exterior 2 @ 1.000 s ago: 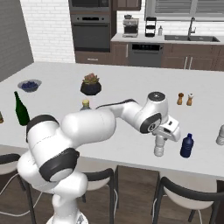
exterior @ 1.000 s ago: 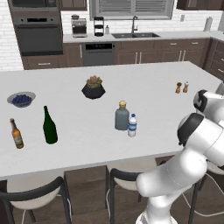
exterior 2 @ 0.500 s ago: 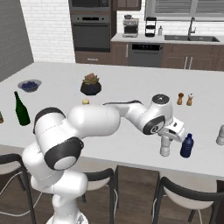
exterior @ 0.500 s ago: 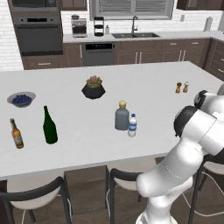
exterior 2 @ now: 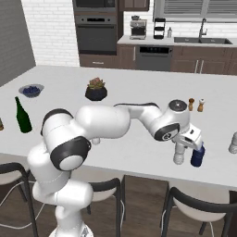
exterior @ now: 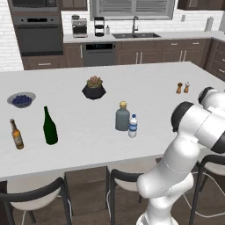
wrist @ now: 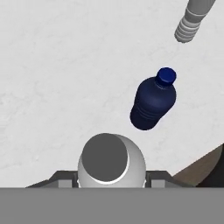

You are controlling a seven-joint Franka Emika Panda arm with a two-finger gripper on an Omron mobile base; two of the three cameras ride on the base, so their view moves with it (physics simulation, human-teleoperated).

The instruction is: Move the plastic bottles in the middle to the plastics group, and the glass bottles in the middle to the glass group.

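My gripper (exterior 2: 181,149) is shut on the plain greyish plastic bottle (exterior 2: 178,156), holding it upright at the counter's front edge. It is just left of the dark blue bottle (exterior 2: 197,156) of the plastics group. From the hand, the grey cap (wrist: 106,158) sits between my fingers, with the dark blue bottle (wrist: 153,102) beyond. The blue-label water bottle (exterior: 132,126) and the squat grey glass bottle (exterior: 122,116) stand together mid-counter. The green wine bottle (exterior: 49,126) and brown beer bottle (exterior: 17,134) stand at the left.
A pale grey bottle (exterior 2: 233,142) stands further right, past the dark blue one. Salt and pepper shakers (exterior 2: 196,105) are behind them. A potted plant (exterior: 93,87) and a bowl of blueberries (exterior: 21,99) sit farther back. Stools line the counter's near edge.
My gripper has carried the greyish bottle a little to the right, closer to the dark blue bottle. The other bottles have not moved.
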